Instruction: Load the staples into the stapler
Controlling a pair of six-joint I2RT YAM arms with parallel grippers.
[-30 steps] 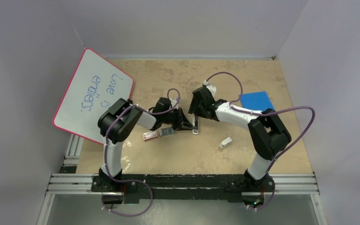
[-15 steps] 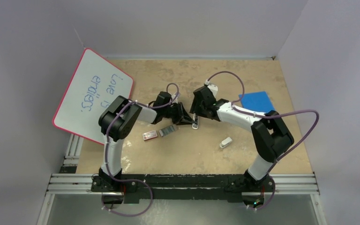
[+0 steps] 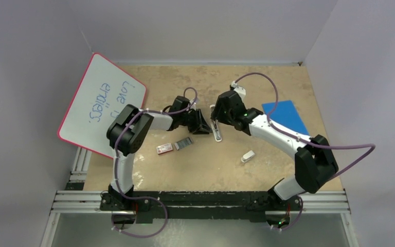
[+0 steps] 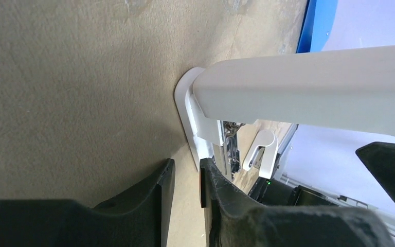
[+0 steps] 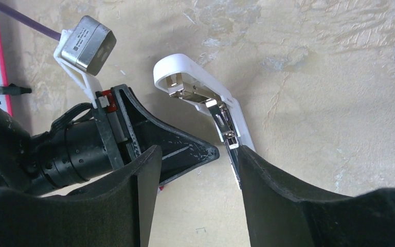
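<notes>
The stapler lies on the table between my two grippers. In the right wrist view it is hinged open, with its metal channel showing. In the left wrist view its white top bar stands raised above the base. The staples, a grey ribbed block, lie on the table to the stapler's near left. My left gripper has its jaws a narrow gap apart with nothing between them, tips just short of the stapler's base. My right gripper is wide open and empty, held above the stapler.
A small red-and-white box lies left of the staples. A stubby white piece lies to the near right. A blue pad is at the right and a whiteboard at the left. One loose staple lies under the right gripper.
My right arm has stretched out, and its gripper has lifted back off the stapler, leaving more of it uncovered. My left gripper has edged slightly farther along the table.
</notes>
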